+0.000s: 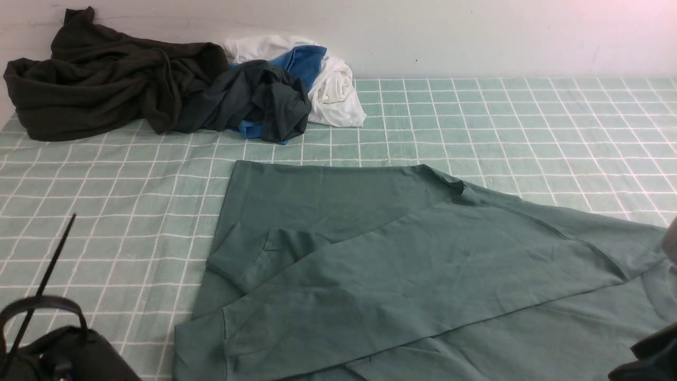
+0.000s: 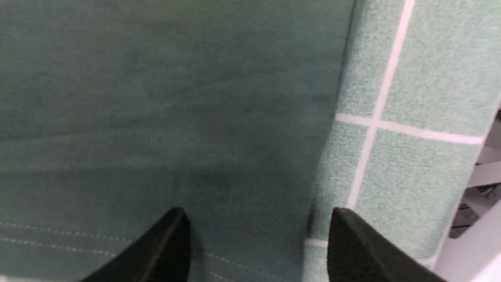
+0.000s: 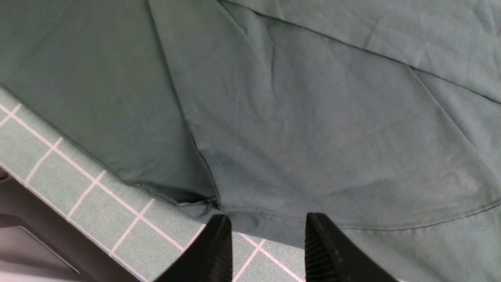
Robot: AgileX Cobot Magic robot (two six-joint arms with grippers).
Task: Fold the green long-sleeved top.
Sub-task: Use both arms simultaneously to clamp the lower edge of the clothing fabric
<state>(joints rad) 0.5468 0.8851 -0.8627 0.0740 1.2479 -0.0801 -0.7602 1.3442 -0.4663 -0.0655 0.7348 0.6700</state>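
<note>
The green long-sleeved top (image 1: pixel 402 264) lies flat on the pale green checked cloth (image 1: pixel 529 121), reaching the near right. One side is folded over its body, and a cuffed sleeve (image 1: pixel 243 259) is turned in at the left. In the left wrist view my left gripper (image 2: pixel 256 219) is open just above the top's (image 2: pixel 156 117) stitched edge, one finger over the fabric and the other over the checked cloth (image 2: pixel 415 78). My right gripper (image 3: pixel 267 219) hangs part open well above the top, with nothing between its fingers.
A heap of clothes lies at the back left against the wall: a dark olive-black garment (image 1: pixel 106 79), a dark charcoal one (image 1: pixel 254 100), a white piece (image 1: pixel 333 90) and a blue one (image 1: pixel 304 61). The table's edge (image 2: pixel 481 168) shows beside the left gripper.
</note>
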